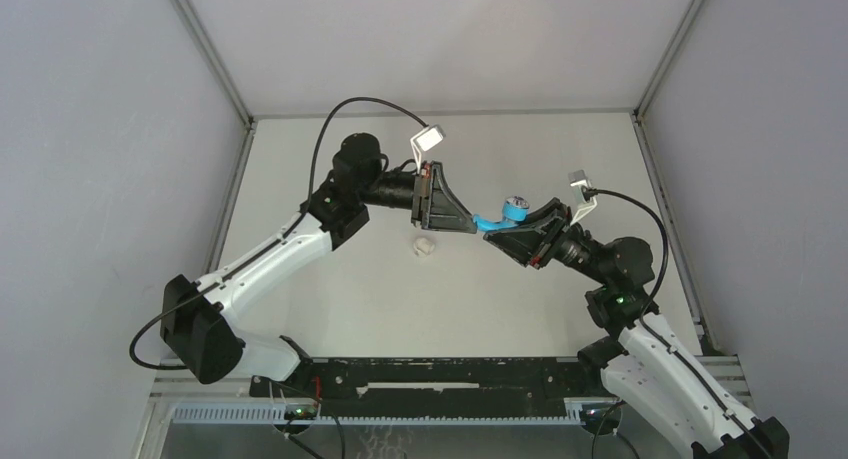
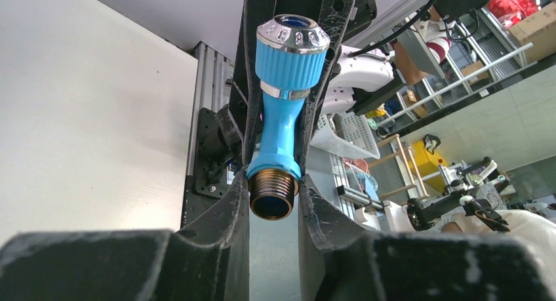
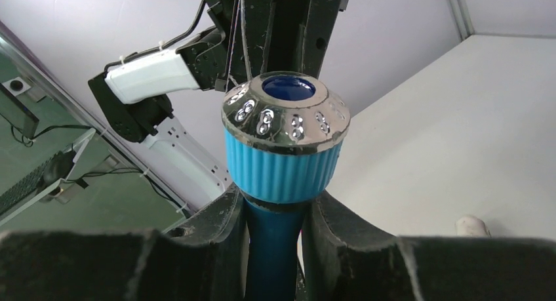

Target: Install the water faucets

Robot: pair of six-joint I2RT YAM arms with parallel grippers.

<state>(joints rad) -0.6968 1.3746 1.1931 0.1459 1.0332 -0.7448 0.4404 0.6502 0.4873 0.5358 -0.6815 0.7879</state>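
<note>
Setting: pale tabletop [image 1: 380, 299] inside grey walls.
Faucet: bright-blue plastic water faucet [image 1: 508, 215] with a chrome-capped knob, held in the air between both arms.
Left gripper [image 1: 470, 224]: clamped by its brass threaded end.
Right gripper [image 1: 497, 235]: closed around the neck under the knob.
Progress: not yet installed (short white cylindrical fitting [image 1: 425, 246] lies apart on the table).

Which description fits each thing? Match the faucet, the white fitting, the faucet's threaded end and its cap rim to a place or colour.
Things:
1. faucet
2. fitting
3. threaded end
4. cap rim

Descriptions:
A. shiny silver
B. lying on the table
C. blue, held in the air
D. dark brass colour

Pairs: 1-C; 2-B; 3-D; 4-A
</note>
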